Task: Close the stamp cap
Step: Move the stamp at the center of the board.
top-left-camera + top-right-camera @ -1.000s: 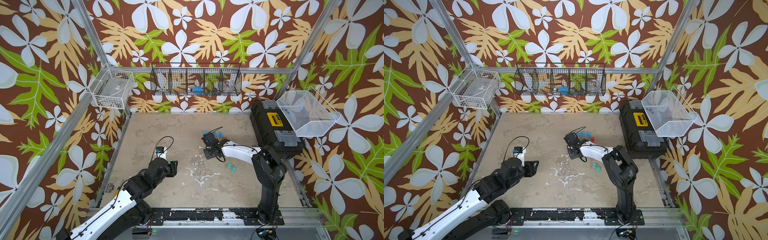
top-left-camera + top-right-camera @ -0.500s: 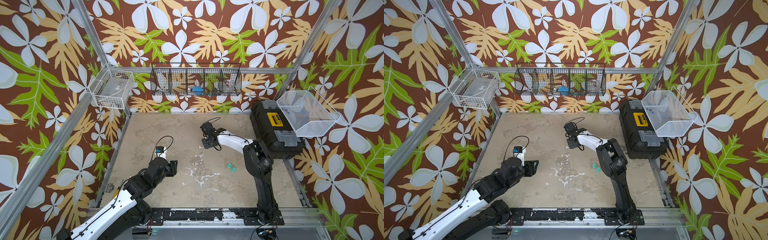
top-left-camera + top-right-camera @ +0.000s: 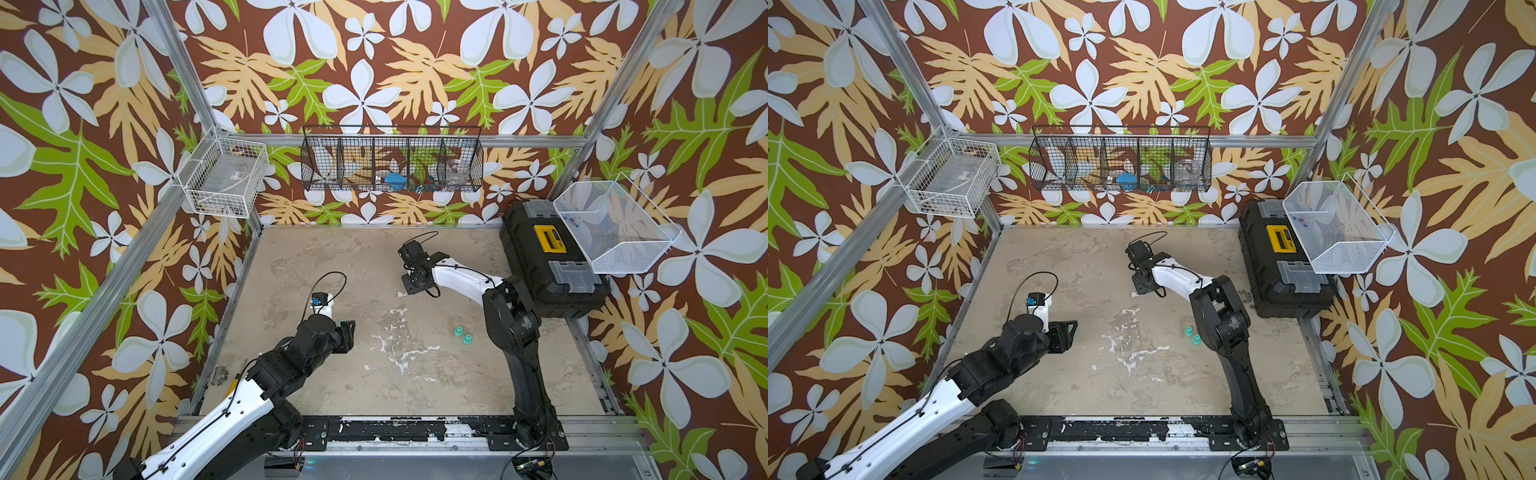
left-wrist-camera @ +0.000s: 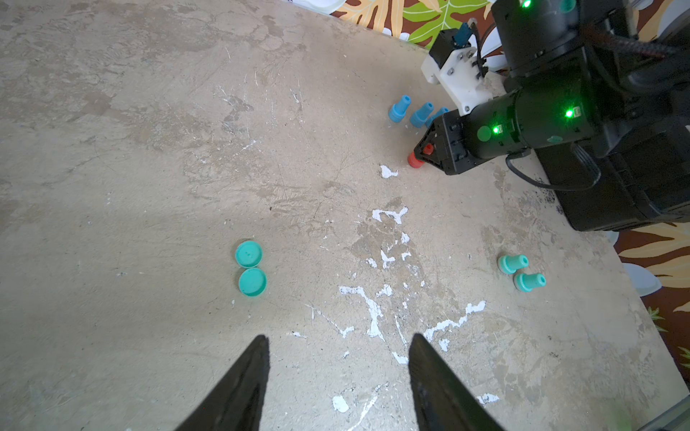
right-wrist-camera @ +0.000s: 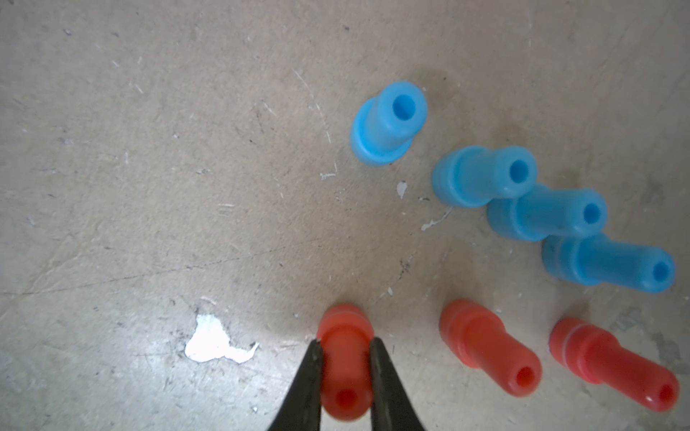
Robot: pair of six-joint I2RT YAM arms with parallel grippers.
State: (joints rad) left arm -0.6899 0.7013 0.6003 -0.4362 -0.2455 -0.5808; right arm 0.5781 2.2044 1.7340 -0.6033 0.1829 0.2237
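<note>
A red stamp (image 5: 345, 373) stands upright on the table, and my right gripper (image 5: 345, 340) is shut on its stem, fingertips pressed on both sides. Two more red stamps (image 5: 489, 350) and several blue stamps (image 5: 390, 123) stand close by. In the left wrist view the same red stamp (image 4: 414, 159) pokes out below my right gripper (image 4: 429, 149). Two teal caps (image 4: 248, 254) lie flat, side by side, ahead of my open and empty left gripper (image 4: 338, 337). Two teal stamps (image 4: 513, 263) stand further to the right.
In both top views the teal stamps (image 3: 462, 335) stand mid-table beside the right arm's elbow. A black toolbox (image 3: 548, 266) occupies the back right corner under a white wire bin (image 3: 615, 228). Wire baskets (image 3: 390, 162) hang on the back wall.
My right arm has swung toward the back of the table, and now covers the blue stamps in the top views. The left arm has not moved.
</note>
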